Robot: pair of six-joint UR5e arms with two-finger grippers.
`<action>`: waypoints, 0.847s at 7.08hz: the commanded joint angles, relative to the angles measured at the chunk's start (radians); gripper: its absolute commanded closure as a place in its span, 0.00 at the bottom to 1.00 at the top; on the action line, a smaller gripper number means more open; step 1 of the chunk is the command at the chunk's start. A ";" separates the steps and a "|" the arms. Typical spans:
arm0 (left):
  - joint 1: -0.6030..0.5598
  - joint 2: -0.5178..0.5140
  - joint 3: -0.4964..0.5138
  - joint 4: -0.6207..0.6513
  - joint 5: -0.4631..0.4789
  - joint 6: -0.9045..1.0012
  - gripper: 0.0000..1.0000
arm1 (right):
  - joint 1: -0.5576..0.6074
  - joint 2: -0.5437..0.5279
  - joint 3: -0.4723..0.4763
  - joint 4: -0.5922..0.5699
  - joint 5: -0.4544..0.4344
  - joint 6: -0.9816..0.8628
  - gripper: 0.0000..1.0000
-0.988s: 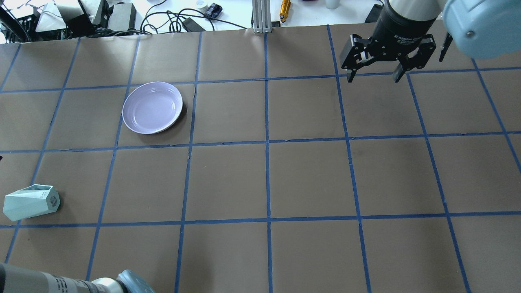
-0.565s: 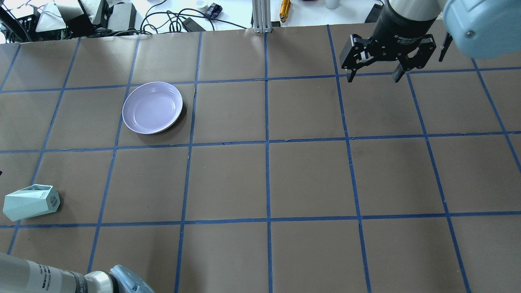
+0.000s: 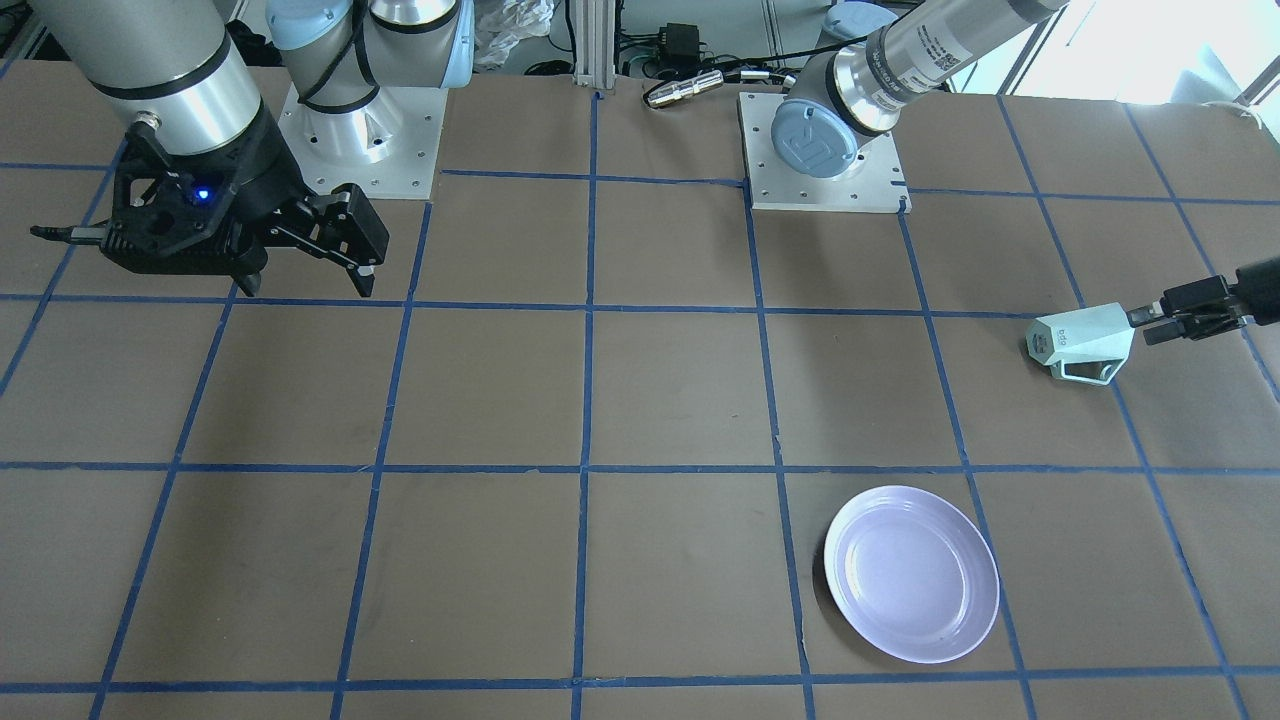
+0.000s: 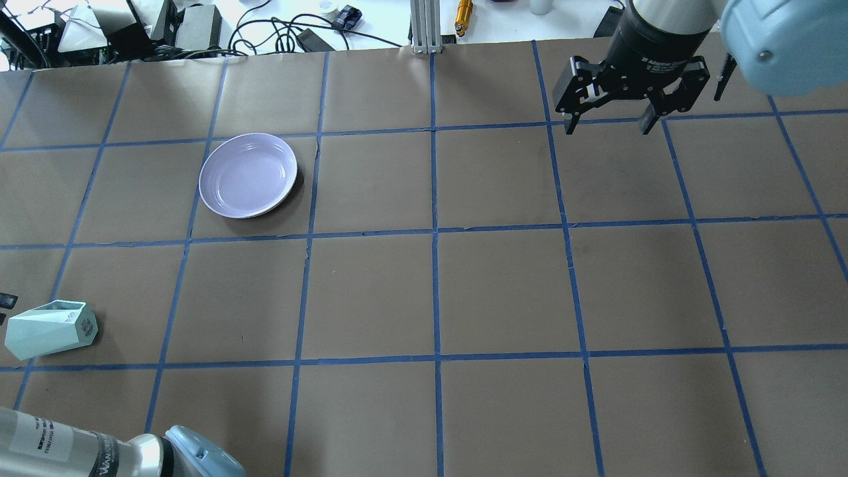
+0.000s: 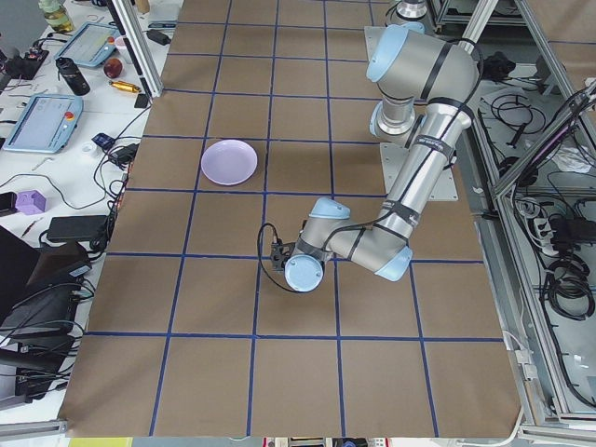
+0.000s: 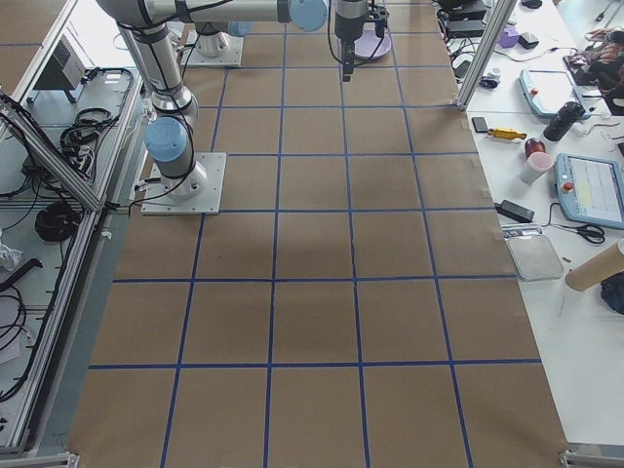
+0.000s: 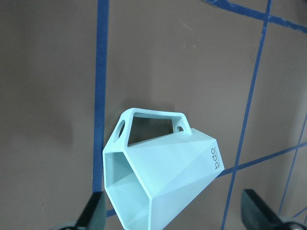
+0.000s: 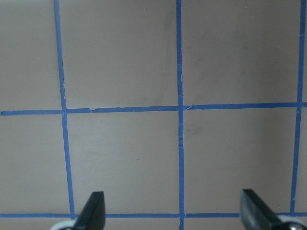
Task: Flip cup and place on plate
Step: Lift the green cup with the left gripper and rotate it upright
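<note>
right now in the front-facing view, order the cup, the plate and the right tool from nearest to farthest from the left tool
1. cup, lying on its side just ahead of the left tool, at the view's right edge
2. plate, lower in the view, on the operators' side
3. right tool, far over at the view's left

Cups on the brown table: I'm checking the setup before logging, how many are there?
1. The cup lies on its side on the robot's left, mouth toward the open left gripper, apart from the plate.
</note>
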State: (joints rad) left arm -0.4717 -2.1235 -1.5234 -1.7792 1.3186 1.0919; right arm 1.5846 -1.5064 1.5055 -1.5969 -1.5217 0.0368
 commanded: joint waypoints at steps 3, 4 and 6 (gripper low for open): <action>0.021 -0.052 0.002 -0.161 -0.065 0.111 0.51 | 0.000 0.000 -0.001 0.000 0.000 0.000 0.00; 0.021 -0.052 0.003 -0.189 -0.065 0.114 0.82 | 0.000 0.000 -0.001 0.000 0.000 0.000 0.00; 0.031 -0.043 0.012 -0.244 -0.065 0.120 1.00 | 0.000 0.000 -0.001 0.000 0.000 0.000 0.00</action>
State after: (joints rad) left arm -0.4474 -2.1710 -1.5152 -1.9920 1.2534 1.2080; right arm 1.5846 -1.5064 1.5048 -1.5969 -1.5217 0.0368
